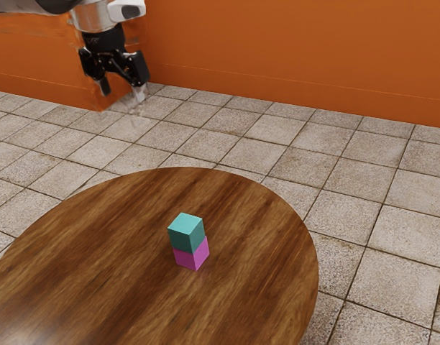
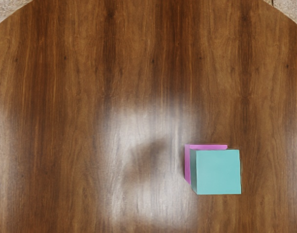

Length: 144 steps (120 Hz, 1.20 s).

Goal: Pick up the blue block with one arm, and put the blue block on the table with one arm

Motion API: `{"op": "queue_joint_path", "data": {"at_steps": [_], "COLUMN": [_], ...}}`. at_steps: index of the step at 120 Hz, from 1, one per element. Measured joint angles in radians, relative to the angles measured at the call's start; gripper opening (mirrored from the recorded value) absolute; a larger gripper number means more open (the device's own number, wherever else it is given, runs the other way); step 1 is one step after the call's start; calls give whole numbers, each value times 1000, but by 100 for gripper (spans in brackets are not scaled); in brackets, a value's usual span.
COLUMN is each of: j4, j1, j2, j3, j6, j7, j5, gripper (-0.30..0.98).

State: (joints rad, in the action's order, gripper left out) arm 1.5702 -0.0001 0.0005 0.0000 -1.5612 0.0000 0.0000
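High at the exterior view's upper left hangs my black gripper, well above the table and apart from the blocks; its two fingers stand apart with nothing between them. A teal-blue block rests on top of a magenta block, and the pair stands on the round brown wooden table. In the wrist view the blue block covers most of the magenta block, whose edges show along two sides. The wooden table lies under both.
The table's curved rim is at the exterior view's right of the blocks. Beyond it are a tiled floor and an orange wall.
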Motion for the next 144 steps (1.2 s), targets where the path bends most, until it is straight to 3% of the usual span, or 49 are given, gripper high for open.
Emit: {"op": "queue_joint_path", "data": {"at_steps": [2, 5, 9, 23, 42, 54, 60, 78, 93, 115, 144], "j4": [0, -152, -272, -396, -413, -493, -472, -473, -442, -443, -392], "j1": [0, -119, -171, 64, 62, 18, -2, -4, 21, 15, 12], "j2": [0, 52, 92, 133, 137, -42, -60, 204, 318, 457, 511], "j3": [0, 125, 221, 325, 336, 325, 320, 324, 325, 316, 299], "j6": [-1, 18, 40, 94, 132, 153, 164, 159, 82, -15, -74], "j7": [0, 3, 6, 18, 31, 45, 51, 66, 87, 107, 85], "j5": [0, -8, -16, -32, -41, -9, 22, 57, 20, -55, -108], "gripper": [68, 68, 67, 67, 67, 67, 67, 66, 66, 66, 66]}}
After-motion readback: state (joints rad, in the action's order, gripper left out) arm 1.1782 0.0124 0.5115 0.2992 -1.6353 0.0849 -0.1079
